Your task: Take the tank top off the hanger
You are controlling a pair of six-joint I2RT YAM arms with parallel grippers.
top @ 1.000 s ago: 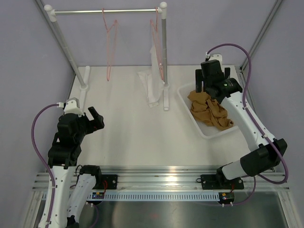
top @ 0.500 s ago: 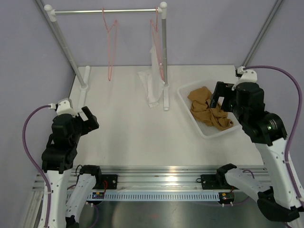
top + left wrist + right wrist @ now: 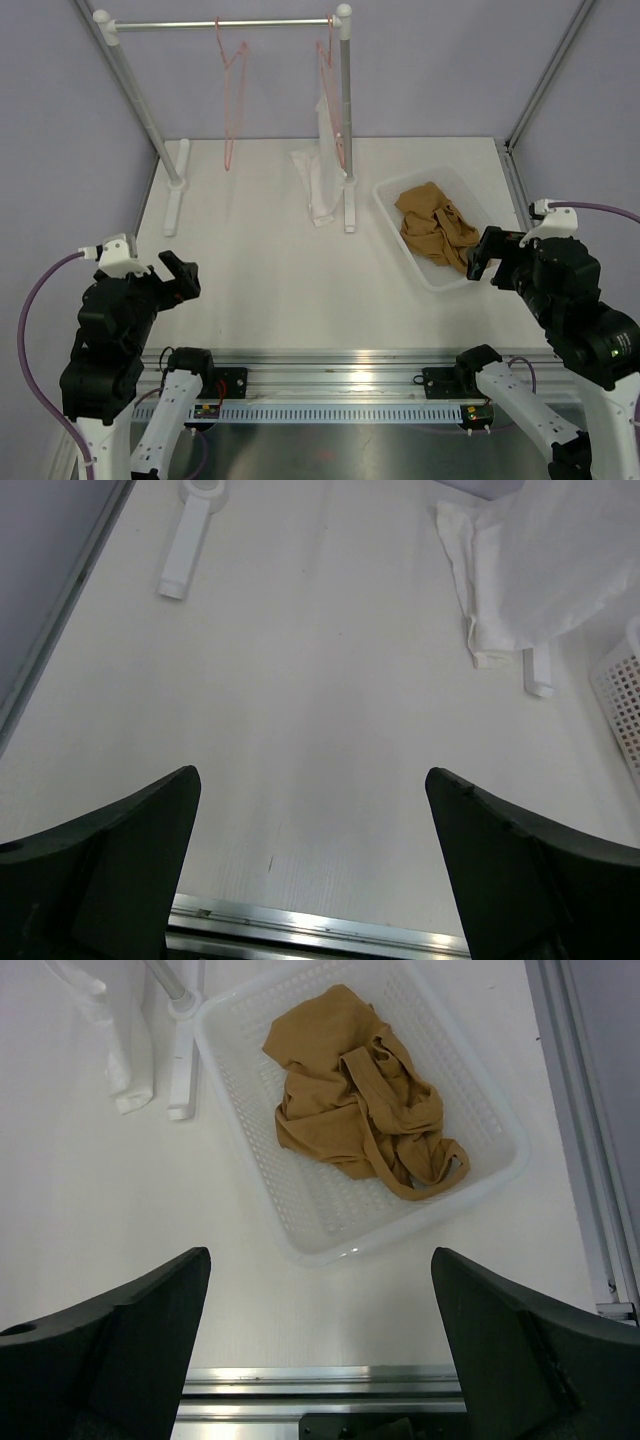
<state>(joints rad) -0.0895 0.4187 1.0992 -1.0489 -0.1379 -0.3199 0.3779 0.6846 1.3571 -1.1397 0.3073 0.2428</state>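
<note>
The tank top (image 3: 355, 1090) lies crumpled in a white mesh basket (image 3: 330, 1215), just ahead of the right claw (image 3: 320, 1255). We see it as a loose tan-brown heap with its narrow straps looping over the side nearer that claw. Nothing touches it.

The right claw is released. Its two dark fingers (image 3: 110, 1340) stand spread wide, with only bare table (image 3: 270, 250) and the near corner of the basket showing between them. From above we find this claw close to the basket's near rim; we cannot tell whether it touches it.

The hanger (image 3: 232, 95) is well ahead of the left claw (image 3: 180, 278) and a little to its right. It is hooked on the metal rail (image 3: 225, 24) at the back and carries nothing. It is also well apart from the tank top, far ahead and to the left of the right claw.

The left claw is released too. We see its fingers (image 3: 110, 860) parted as wide as the other pair, and only plain white table lies between them. Ahead of it and to the left lies one white foot of the rack (image 3: 190, 540). Ahead and to the right, a white sheer garment (image 3: 545, 560) hangs from a second pink hanger (image 3: 328, 60) at the right end of the rail. Its hem is bunched on the table beside the rack's upright post (image 3: 346, 120). That garment lies between the bare hanger and the basket, ahead and to the left of the right claw
</note>
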